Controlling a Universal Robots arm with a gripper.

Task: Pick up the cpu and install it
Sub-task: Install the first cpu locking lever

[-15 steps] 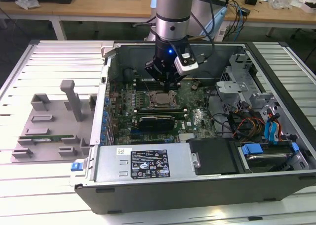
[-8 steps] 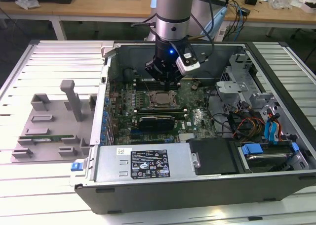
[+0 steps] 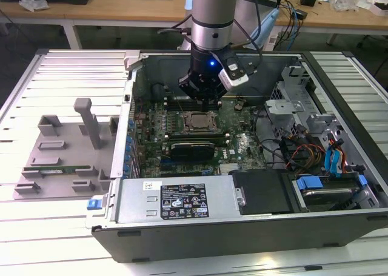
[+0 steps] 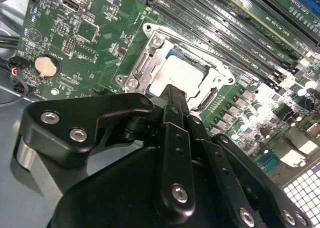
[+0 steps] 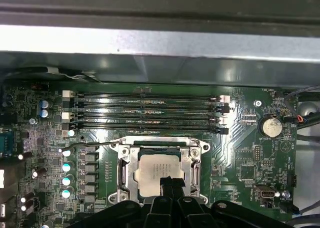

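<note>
Slatted table (image 3: 54, 76) holds the open case (image 3: 242, 227); jaws pressed together above cpu (image 5: 159, 172).

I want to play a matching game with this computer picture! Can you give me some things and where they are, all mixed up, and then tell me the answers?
Things:
1. cpu
2. grey plastic tray
3. round coin battery
4. end effector

Places:
A. outside the computer case, on the exterior view's left
B. sitting in the metal socket frame on the green board
C. just above the cpu
D. on the green board, off to one side of the socket

Right pairs: 1-B, 2-A, 3-D, 4-C
</note>
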